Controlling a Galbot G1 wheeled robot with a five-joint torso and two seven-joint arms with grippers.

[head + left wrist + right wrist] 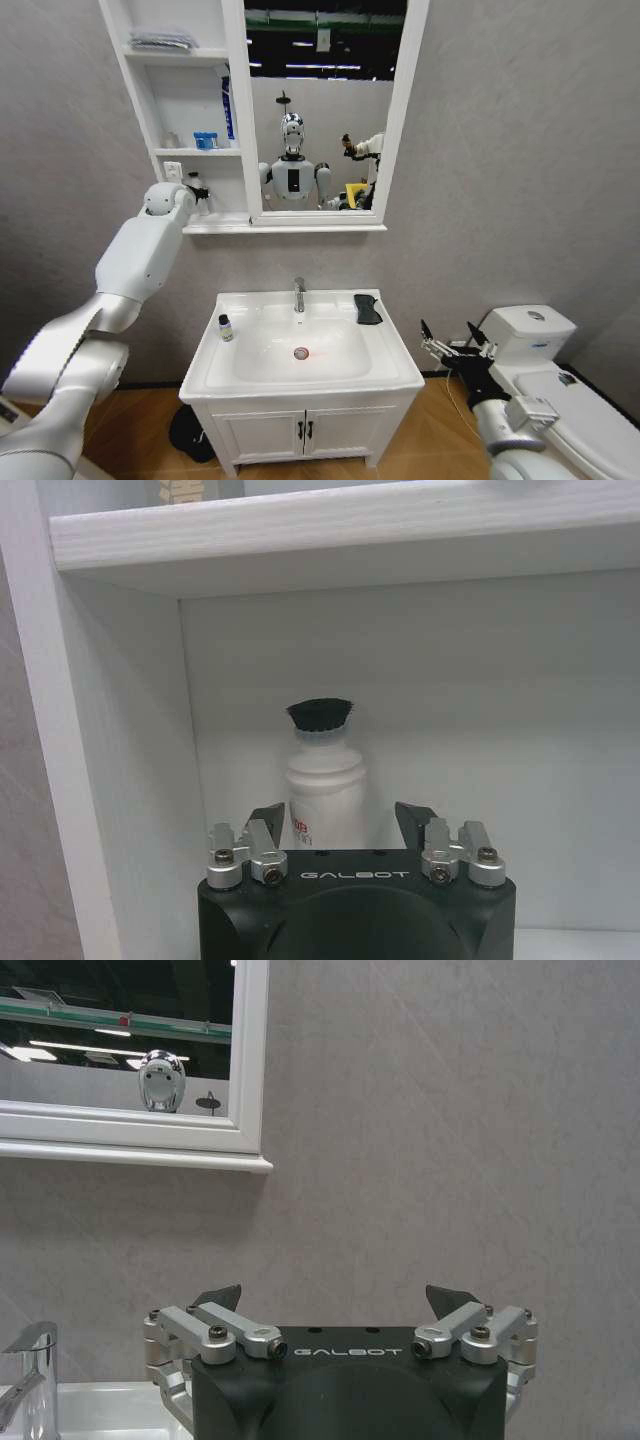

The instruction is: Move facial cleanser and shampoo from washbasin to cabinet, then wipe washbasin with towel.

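Towel (367, 308) on washbasin (395, 362) rim, right of tap (299, 294).

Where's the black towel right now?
In the head view the towel lies on the washbasin rim at the back right corner, just right of the tap and across the bowl from the small bottle.

My head view is evenly bright, with straight lines bowing near the frame edges. Ceiling lights glare in the mirror (322, 90). Soft shadow lies under the cabinet (300, 540) shelf.
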